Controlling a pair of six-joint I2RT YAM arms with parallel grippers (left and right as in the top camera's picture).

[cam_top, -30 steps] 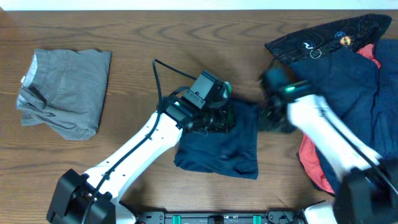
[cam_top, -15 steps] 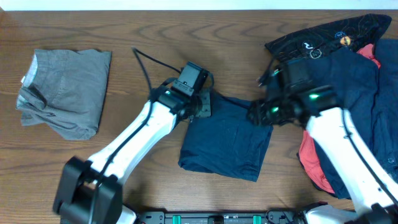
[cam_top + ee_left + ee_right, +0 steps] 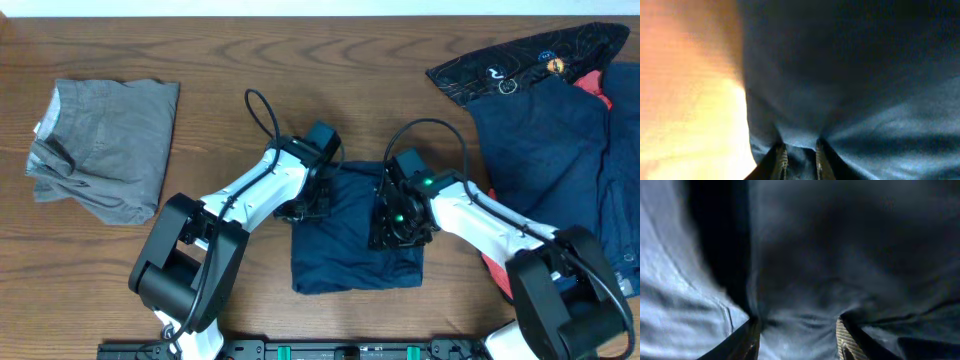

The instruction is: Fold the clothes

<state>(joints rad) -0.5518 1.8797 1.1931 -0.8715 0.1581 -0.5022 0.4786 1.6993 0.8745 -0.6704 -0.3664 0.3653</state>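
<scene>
Far to the left of the folded navy garment [image 3: 355,235], well apart from it, a grey garment [image 3: 105,150] lies loosely folded on the wooden table [image 3: 230,50]. At the navy garment's upper left corner the left gripper [image 3: 315,195] is down on the cloth, its arm reaching in from the lower left. The left wrist view shows that gripper [image 3: 800,150] with its two fingers [image 3: 782,160] drawn close together, a small ridge of dark blue fabric pinched between them and creases fanning out from the pinch; bare table shows just left of the garment's edge. The folded navy garment itself sits near the middle of the table as a rough rectangle, its lower edge toward the robot. On its upper right part the right gripper [image 3: 395,215] presses down, its arm coming in from the lower right. The right wrist view shows this gripper [image 3: 797,330] with its fingers [image 3: 750,340] spread wide, tips sunk into the dark cloth and wrinkles running between them; nothing is clasped. Well to the right of the folded navy garment lies a heap: a black printed garment [image 3: 530,60] at the top, large navy trousers [image 3: 560,140] spread over most of it, and a red garment [image 3: 495,250] peeking out at the lower left edge and near the top.
</scene>
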